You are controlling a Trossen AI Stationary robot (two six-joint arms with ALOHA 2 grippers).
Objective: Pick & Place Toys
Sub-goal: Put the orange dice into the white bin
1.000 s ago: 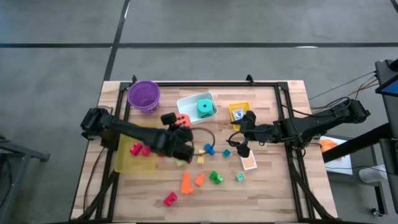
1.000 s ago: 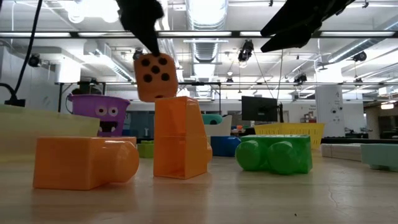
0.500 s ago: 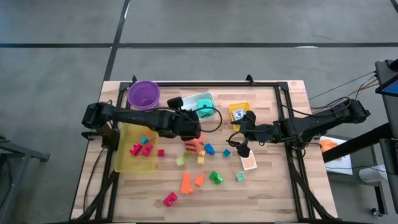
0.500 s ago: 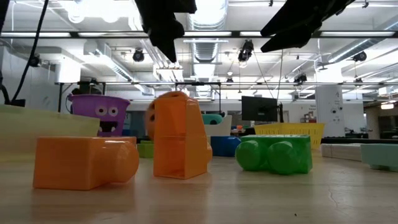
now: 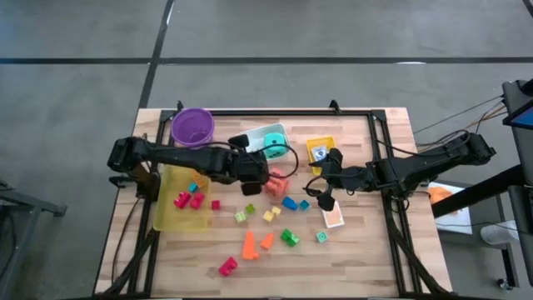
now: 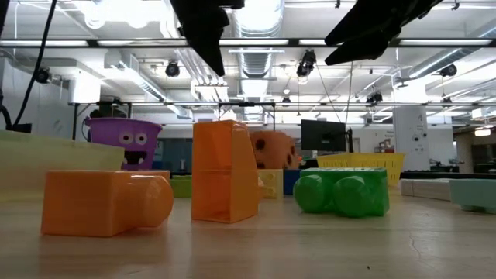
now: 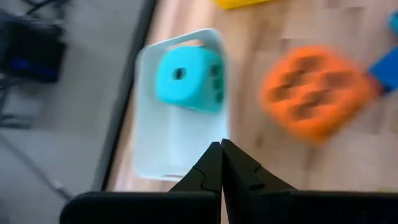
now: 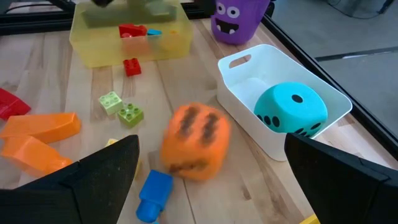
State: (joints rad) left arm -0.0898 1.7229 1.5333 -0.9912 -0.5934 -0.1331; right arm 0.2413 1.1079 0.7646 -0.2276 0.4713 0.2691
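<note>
On the left side of the wooden desk (image 5: pixel 358 250) sits a yellow tray (image 5: pixel 171 218). Red blocks (image 5: pixel 187 200) and one small blue block lie inside it. One more red block (image 5: pixel 215 204) lies on the desk just beside the tray. A purple bowl (image 5: pixel 193 127) stands at the back of the desk, near the tray.

The left hand (image 5: pixel 250 167) hangs over the middle of the desk, between the tray and the white tray (image 5: pixel 252 136). Its two fingers (image 7: pixel 219 163) are pressed tight together and they hold nothing.

The teal die (image 5: pixel 272 143) sits inside the white tray. The orange die (image 5: pixel 276 183) is on the desk just beside the left hand and near the white tray. It looks blurry in both wrist views. It is not in any hand.

In front of the orange die lie two green blocks (image 5: pixel 245 212), two yellow blocks (image 5: pixel 271 214) and two blue blocks (image 5: pixel 294 202). Nearer the front edge are two orange blocks (image 5: pixel 256 243), a green block (image 5: pixel 289 237) and a red block (image 5: pixel 227 266).

The right hand (image 5: pixel 326 179) is over the middle of the desk, to the right of the blue blocks. Its fingers are spread wide apart and nothing is between them. A small yellow tray (image 5: pixel 319 147) lies behind it. A card (image 5: pixel 334 218) lies on the desk in front of it.
</note>
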